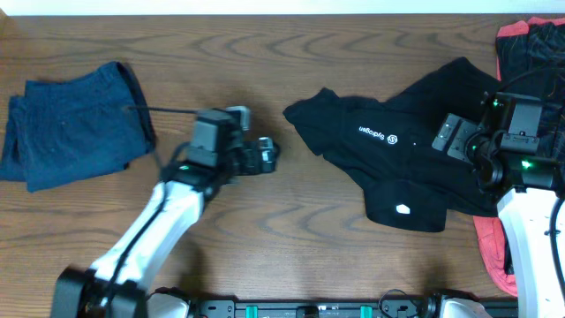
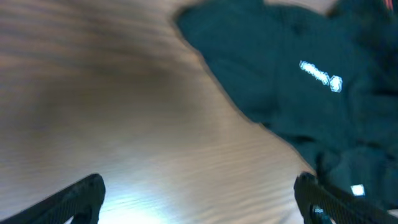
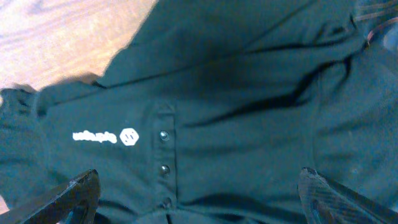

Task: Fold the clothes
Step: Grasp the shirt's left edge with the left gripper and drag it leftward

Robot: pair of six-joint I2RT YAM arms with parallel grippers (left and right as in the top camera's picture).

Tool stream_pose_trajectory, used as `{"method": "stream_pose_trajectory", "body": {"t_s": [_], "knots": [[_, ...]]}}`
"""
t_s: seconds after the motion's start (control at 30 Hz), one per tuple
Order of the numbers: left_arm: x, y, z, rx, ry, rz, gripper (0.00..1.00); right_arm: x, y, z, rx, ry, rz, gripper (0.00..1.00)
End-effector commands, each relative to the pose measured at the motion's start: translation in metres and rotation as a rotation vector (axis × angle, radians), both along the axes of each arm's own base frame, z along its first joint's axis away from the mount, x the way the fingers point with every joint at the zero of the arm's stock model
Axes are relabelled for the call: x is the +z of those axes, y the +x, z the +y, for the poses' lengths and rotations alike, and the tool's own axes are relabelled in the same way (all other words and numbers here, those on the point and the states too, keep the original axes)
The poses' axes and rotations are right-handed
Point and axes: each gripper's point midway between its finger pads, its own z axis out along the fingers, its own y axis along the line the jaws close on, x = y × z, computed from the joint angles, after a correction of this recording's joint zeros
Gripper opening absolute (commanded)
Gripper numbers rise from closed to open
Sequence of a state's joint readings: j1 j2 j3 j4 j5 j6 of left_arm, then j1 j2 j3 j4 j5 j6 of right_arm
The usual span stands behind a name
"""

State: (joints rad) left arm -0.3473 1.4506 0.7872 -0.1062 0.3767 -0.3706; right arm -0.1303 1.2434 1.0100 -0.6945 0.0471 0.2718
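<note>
Prob. a robotics lab or test bench (views show only the tabletop): bare wood-grain table w/ two white-&-black robot arms, left arm & right arm, based at a black rail on its near edge, clothes lying loose on it.

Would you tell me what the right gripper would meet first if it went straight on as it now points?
Most likely the black garment: the right gripper, jaws open, points down at its fabric near the button placket beside the white logo. How high it hangs above the cloth is unclear.
</note>
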Motion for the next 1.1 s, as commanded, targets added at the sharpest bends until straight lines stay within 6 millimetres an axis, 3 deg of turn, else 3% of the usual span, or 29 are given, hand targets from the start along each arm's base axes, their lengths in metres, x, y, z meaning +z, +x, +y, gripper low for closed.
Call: {"method": "stream_pose_trajectory", "body": {"t_s": [0.0,0.17,0.4,0.6,0.97,1.03,1.07], "knots": [[-0.015,-0.001,-0.039,-0.014,-0.065,0.053,1.0,0.004,-0.002,-0.004,-0.016,-0.005,-0.005,0.99],[-0.04,-0.005,-0.094,-0.091,-0.122,0.038,0.96,0.003,-0.003,-0.003,-0.015,-0.005,-0.001,0.99],[-0.066,-0.012,-0.137,-0.144,-0.165,0.013,0.91,0.0,-0.008,-0.003,-0.015,-0.002,0.025,0.99],[-0.083,0.002,-0.131,-0.048,-0.093,-0.038,0.88,-0.002,-0.01,-0.002,-0.015,0.0,0.038,0.99],[-0.079,0.034,-0.125,0.063,-0.086,-0.185,0.73,-0.008,-0.019,-0.001,-0.015,0.006,0.082,0.99],[-0.078,0.035,-0.125,0.065,-0.093,-0.188,0.68,-0.009,-0.02,-0.001,-0.015,0.006,0.083,0.99],[-0.077,0.035,-0.125,0.067,-0.095,-0.186,0.61,-0.009,-0.02,-0.001,-0.015,0.006,0.083,0.99]]}}
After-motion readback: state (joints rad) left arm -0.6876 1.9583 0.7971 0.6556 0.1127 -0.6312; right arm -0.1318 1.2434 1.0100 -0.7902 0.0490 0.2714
